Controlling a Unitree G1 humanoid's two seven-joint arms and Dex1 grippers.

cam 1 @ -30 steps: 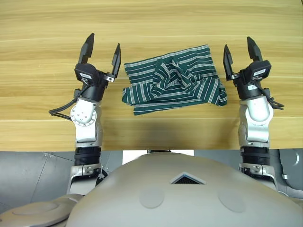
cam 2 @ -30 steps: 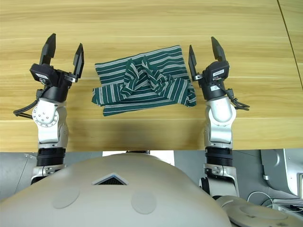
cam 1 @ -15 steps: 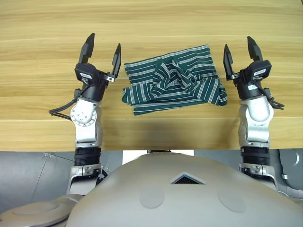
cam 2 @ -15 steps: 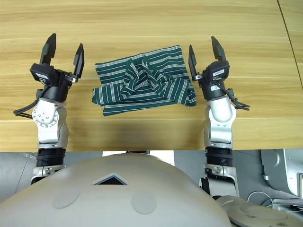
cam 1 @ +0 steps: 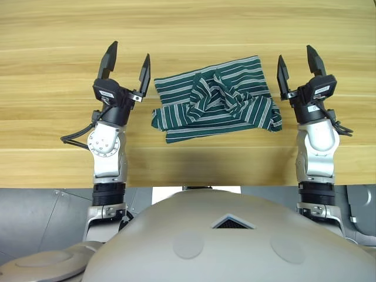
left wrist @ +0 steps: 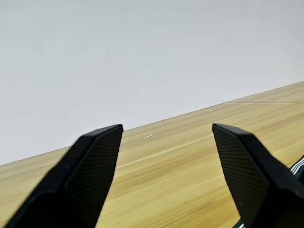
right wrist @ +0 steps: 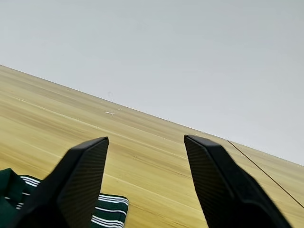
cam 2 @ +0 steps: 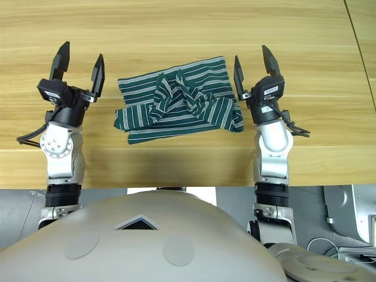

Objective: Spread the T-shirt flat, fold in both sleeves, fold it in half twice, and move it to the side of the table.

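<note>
The T-shirt [cam 1: 216, 98], dark green with thin white stripes, lies in a crumpled heap on the wooden tabletop [cam 1: 188, 23], towards the robot's edge of it. Its middle is a twisted knot of folds, and a flatter panel runs out towards 12 o'clock. Taking the heap as the dial's centre, the left pincer [cam 1: 129, 51] is at 9 o'clock and the right pincer [cam 1: 295, 54] at 3 o'clock. Each is just beside the cloth without touching it, with its fingers wide apart and nothing between them. In the right wrist view a striped edge [right wrist: 110, 213] shows at the lower left, beyond that pincer's left finger.

Nothing is flat yet, so the step in hand looks to be the spreading.

- **Where to grip:** each pincer would best take an outer edge of the cloth, at a hem or shoulder corner. Gripping the knotted centre would only drag the tangle along.
- **How much to pinch:** a single layer is the aim. Which fold belongs to which layer cannot be told from here, so a shallow bite at the very rim seems safest.
- **How to pull:** the two pincers should draw apart evenly towards 9 and 3, with a slight lift so the twist can unwind. The cloth then goes back down onto the tabletop.
- **What could go wrong:** an uneven pull would probably slide the whole heap sideways.
</note>
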